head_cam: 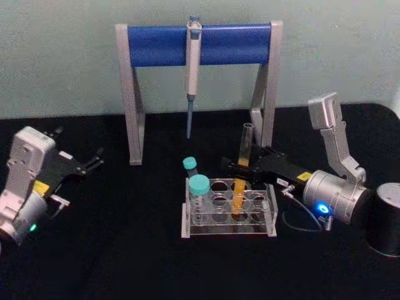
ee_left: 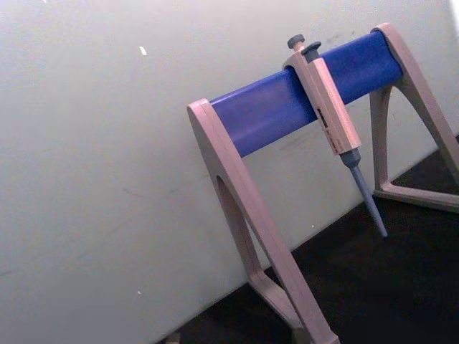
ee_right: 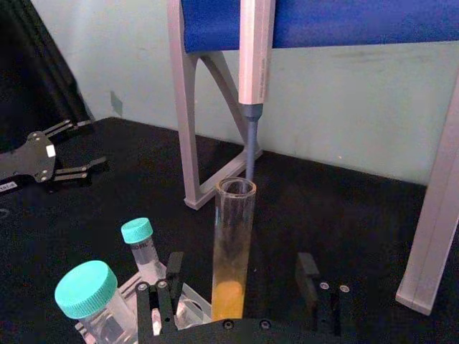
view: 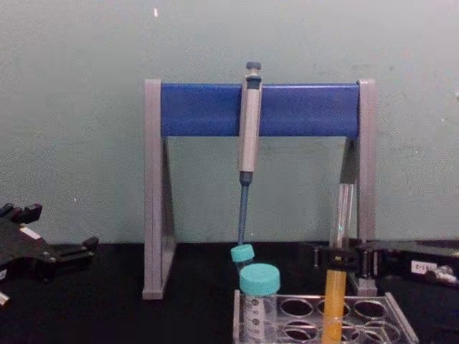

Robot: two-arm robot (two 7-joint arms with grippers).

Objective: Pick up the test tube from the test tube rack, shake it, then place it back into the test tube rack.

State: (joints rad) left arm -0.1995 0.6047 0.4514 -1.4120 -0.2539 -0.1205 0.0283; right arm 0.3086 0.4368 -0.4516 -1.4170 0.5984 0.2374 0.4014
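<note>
The test tube (head_cam: 239,199) stands upright in a back hole of the clear test tube rack (head_cam: 225,232). Its lower half holds orange-yellow liquid, and its open top rises well above the rack. My right gripper (head_cam: 240,164) reaches in from the right at the tube's mid-height. In the right wrist view the test tube (ee_right: 233,244) stands between the two fingers (ee_right: 174,274), with a gap on each side, so the gripper is open. The chest view shows the right gripper (view: 343,256) level with the liquid's top in the test tube (view: 334,301). My left gripper (head_cam: 95,160) is parked open at the far left.
Two teal-capped vials (head_cam: 199,187) (head_cam: 190,164) stand at the rack's left end. Behind the rack, a grey-legged stand with a blue crossbar (head_cam: 200,44) carries a hanging pipette (head_cam: 192,81), its tip well to the left of the test tube. A dark cylinder (head_cam: 384,215) sits at the far right.
</note>
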